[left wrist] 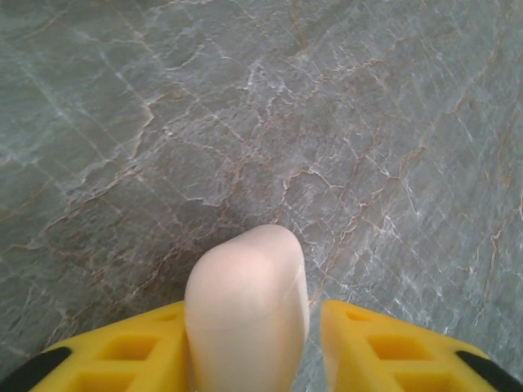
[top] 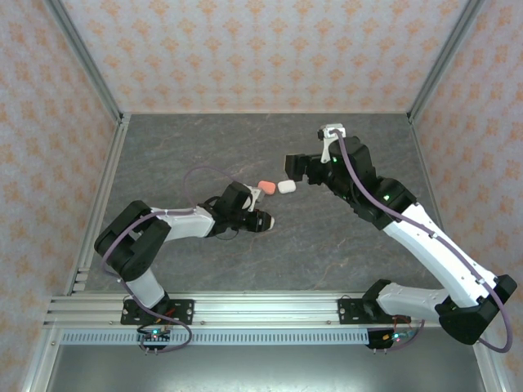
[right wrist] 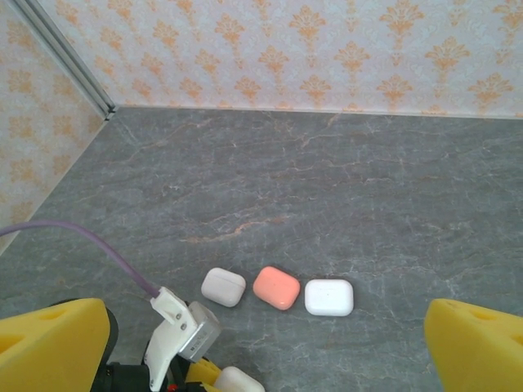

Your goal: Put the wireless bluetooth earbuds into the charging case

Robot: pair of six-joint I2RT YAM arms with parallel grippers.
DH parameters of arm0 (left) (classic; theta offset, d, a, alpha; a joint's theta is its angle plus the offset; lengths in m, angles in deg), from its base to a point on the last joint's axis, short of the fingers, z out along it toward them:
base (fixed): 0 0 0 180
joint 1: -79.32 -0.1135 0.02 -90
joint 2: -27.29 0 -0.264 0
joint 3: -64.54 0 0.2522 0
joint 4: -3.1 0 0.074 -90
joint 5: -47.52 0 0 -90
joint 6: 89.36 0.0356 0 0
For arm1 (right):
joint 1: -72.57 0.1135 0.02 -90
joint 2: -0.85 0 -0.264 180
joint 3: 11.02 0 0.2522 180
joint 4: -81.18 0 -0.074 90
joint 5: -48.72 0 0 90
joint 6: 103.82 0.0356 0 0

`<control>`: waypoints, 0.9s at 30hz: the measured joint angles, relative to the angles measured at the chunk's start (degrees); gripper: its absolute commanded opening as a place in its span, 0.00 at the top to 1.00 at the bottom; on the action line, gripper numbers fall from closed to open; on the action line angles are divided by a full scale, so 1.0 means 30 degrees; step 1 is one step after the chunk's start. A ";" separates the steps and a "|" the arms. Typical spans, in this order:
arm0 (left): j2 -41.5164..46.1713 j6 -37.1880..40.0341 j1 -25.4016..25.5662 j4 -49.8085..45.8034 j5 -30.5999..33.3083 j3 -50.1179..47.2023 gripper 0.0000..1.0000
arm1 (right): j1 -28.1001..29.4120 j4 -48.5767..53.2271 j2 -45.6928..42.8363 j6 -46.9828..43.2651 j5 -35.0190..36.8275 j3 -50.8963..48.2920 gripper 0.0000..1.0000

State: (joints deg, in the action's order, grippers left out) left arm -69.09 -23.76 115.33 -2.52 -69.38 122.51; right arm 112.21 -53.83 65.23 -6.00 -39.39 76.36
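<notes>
Straddling the charging case (left wrist: pixel 245 278), our left end effector (left wrist: pixel 253 327) is parted, case long axis along its jaws; our right end effector (right wrist: pixel 265 318) gapes wide.

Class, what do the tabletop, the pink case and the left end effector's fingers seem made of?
Tabletop: probably stone or stone-look laminate, matte grey with pale veins. Pink case: likely smooth plastic, slight sheen, rounded corners. Left end effector's fingers: seemingly yellow plastic, with square recesses.

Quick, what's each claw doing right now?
Left gripper: partly open around the pale case, gap on one side.
Right gripper: wide open, empty.
</notes>
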 measured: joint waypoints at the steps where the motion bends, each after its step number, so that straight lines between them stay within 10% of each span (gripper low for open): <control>1: 0.0007 0.0044 0.0000 -0.0109 0.0160 0.0000 0.52 | -0.0015 0.0124 0.0000 -0.0109 0.0109 0.0000 0.01; 16: 0.7242 0.1887 0.0000 -0.3883 0.5122 0.0364 0.24 | -0.2623 -0.0313 -0.1996 -0.0605 0.2353 -0.3570 0.01; 27: 1.2014 0.3687 -0.1384 -0.4313 1.3500 -0.0277 0.00 | -0.5588 -0.6951 -0.2849 -0.3096 0.5406 -1.1774 0.01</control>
State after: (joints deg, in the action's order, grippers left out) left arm -33.05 -12.70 111.18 -15.46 -28.88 121.68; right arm 95.44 -74.68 56.68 -15.29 -23.17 41.04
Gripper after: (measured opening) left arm 0.988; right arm 0.992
